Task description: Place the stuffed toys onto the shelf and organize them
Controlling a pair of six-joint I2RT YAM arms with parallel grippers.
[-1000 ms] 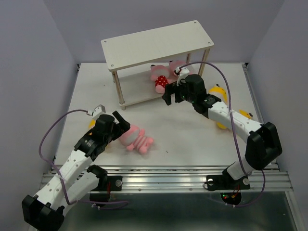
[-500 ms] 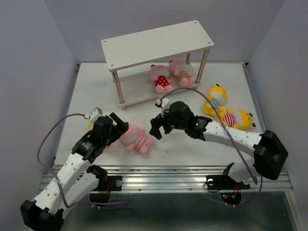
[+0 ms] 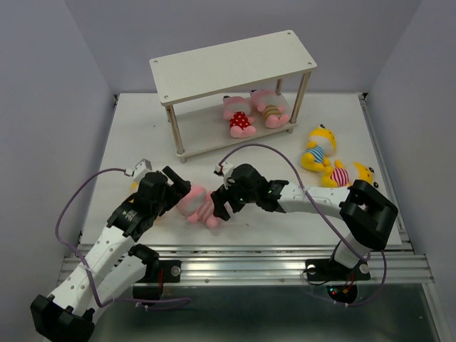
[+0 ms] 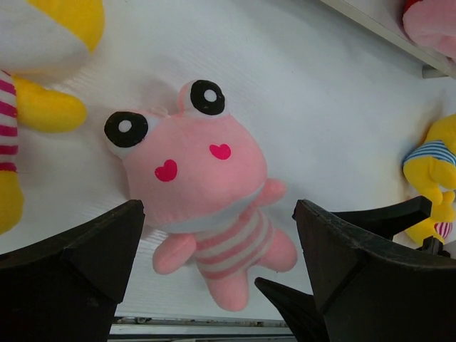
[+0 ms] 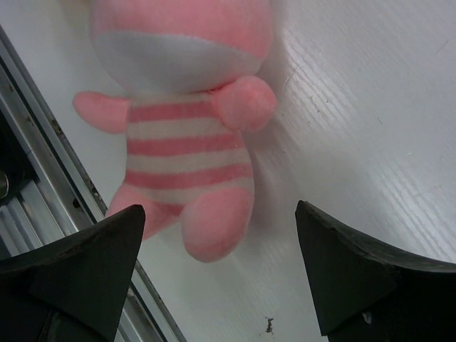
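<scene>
Where left gripper and right gripper gape — pink striped toy between.

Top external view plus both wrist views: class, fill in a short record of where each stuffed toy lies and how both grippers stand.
shelf, lower tier: pink polka-dot toy and second pink toy, side by side
table, near edge: pink striped toy, face up
table, right side: blue-striped yellow toy, red-striped yellow toy
by the left arm: third yellow toy, partly seen
left gripper: open, above the pink striped toy
right gripper: open, over that toy's legs
</scene>
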